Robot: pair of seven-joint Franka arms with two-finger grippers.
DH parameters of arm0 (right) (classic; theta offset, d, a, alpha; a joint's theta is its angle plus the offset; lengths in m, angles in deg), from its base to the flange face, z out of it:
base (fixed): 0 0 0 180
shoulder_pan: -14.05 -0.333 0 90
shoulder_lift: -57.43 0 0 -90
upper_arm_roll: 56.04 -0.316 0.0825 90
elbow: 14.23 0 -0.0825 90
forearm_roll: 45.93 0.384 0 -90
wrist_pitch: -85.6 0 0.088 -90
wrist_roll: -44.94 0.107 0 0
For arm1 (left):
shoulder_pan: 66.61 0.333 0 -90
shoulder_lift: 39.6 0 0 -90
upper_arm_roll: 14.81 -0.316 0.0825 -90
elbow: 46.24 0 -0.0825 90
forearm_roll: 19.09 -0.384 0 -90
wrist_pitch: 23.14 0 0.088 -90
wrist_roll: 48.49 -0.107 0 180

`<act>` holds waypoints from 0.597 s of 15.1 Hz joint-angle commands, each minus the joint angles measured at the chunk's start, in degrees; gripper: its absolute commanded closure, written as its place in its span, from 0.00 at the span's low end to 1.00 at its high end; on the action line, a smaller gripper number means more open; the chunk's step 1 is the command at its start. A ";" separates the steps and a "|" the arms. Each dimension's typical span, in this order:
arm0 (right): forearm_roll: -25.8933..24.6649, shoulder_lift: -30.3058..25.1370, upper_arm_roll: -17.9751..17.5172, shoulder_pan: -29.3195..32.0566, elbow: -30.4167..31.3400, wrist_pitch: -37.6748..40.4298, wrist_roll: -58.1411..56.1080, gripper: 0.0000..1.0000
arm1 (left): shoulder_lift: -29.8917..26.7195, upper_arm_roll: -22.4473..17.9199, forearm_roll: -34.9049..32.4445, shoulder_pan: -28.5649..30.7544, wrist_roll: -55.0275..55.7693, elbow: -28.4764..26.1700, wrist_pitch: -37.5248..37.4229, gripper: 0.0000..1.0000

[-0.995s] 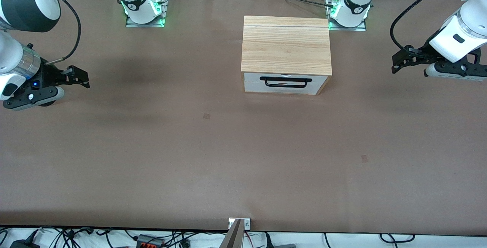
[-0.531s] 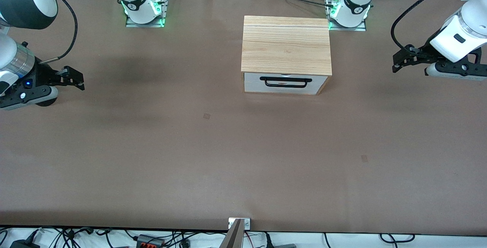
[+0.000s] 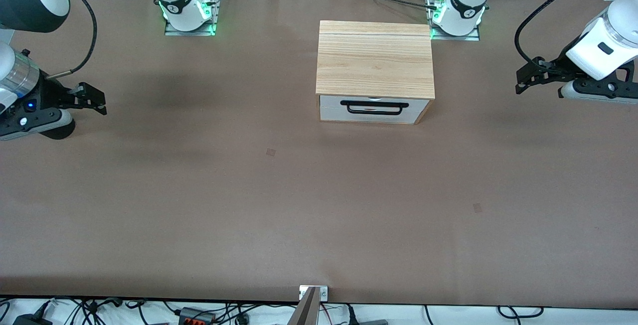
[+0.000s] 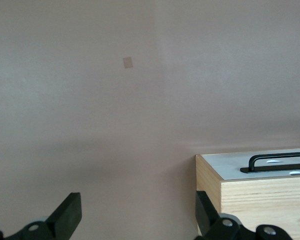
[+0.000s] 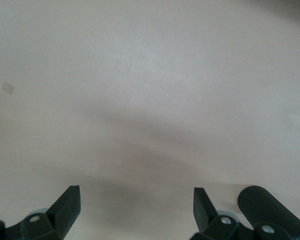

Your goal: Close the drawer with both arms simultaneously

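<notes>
The left pincer (image 3: pixel 523 77) hangs spread and empty over the table (image 3: pixel 319 205) at the left arm's end, well apart from the box; in the left wrist view its two black fingertips (image 4: pixel 67 215) stand wide, with the box corner just past one of them. Over the last second it has hardly moved. The right pincer (image 3: pixel 94 99) hovers over the table at the right arm's end, also spread with nothing between its fingertips (image 5: pixel 67 202), and it has pulled back toward that end of the table, showing farther from the box than a second ago. The drawer (image 3: pixel 374 108) sits flush in the light-wood box (image 3: pixel 375 60), which stands near the left arm's base; its white front with the black bar handle (image 3: pixel 374 107) faces the front camera. Box and drawer have not shifted.
</notes>
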 commanded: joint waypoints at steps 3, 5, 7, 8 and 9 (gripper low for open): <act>1.38 0.01 -0.30 0.31 -1.21 -0.81 0.42 0.00 | 0.79 0.48 -1.21 0.11 0.45 1.82 -1.43 0.00; 3.06 0.01 -0.21 0.31 -1.21 -0.73 0.33 0.00 | 0.79 0.48 -1.21 0.03 0.45 1.82 -1.43 0.00; 3.15 0.10 -0.30 0.13 -1.21 -0.72 0.33 0.00 | 0.79 0.48 -1.21 0.02 0.45 1.82 -1.43 0.00; 3.15 0.19 -0.30 0.13 -1.21 -0.46 0.33 0.00 | 0.79 0.48 -1.21 0.02 0.45 1.82 -1.43 0.00; 3.15 0.10 -0.30 0.13 -1.21 -0.11 0.25 0.00 | 0.70 0.48 -1.21 0.02 0.45 1.82 -1.43 0.00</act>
